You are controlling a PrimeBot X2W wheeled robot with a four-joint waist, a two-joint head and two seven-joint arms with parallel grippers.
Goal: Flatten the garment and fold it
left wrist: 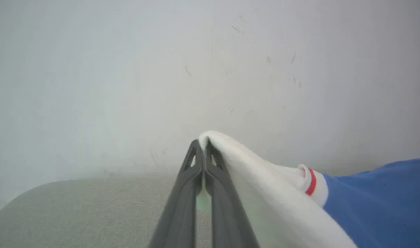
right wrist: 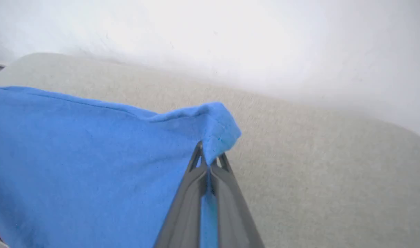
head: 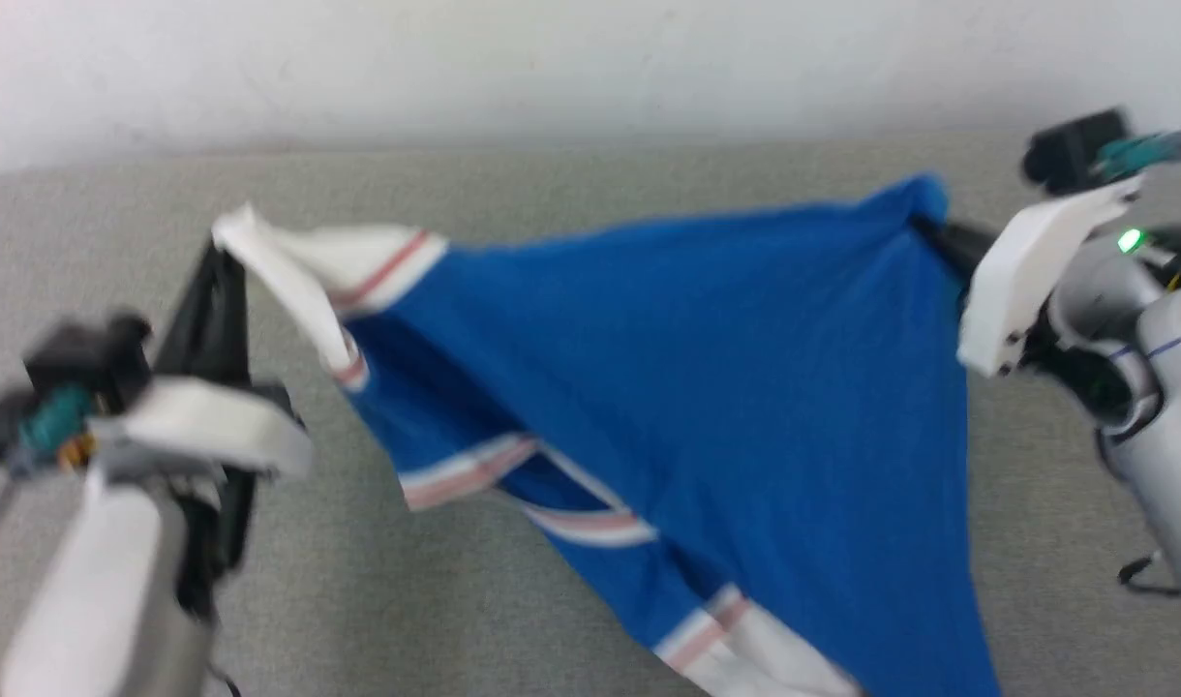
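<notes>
Blue garment [head: 707, 368] hanging stretched in the air above the grey bench [head: 552, 184], left pincer [head: 225, 254] closing tight on a white sleeve tip, right pincer [head: 931, 232] clamping a blue corner, striped sleeve bands drooping low between them, white wall [head: 590, 68] standing behind.

Head view: high up, looks forward and down on the garment [head: 707, 387], mid range, whole spread in frame, blurred. Left wrist view: very near the garment's white sleeve end, sighting along the left gripper [left wrist: 203, 143] toward the wall [left wrist: 127, 69] behind the garment. Right wrist view: very near the garment's blue corner, sighting along the right gripper [right wrist: 210, 153], horizon tilted. All three share the garment, the grey surface [head: 571, 184] under it and the wall beyond it.
</notes>
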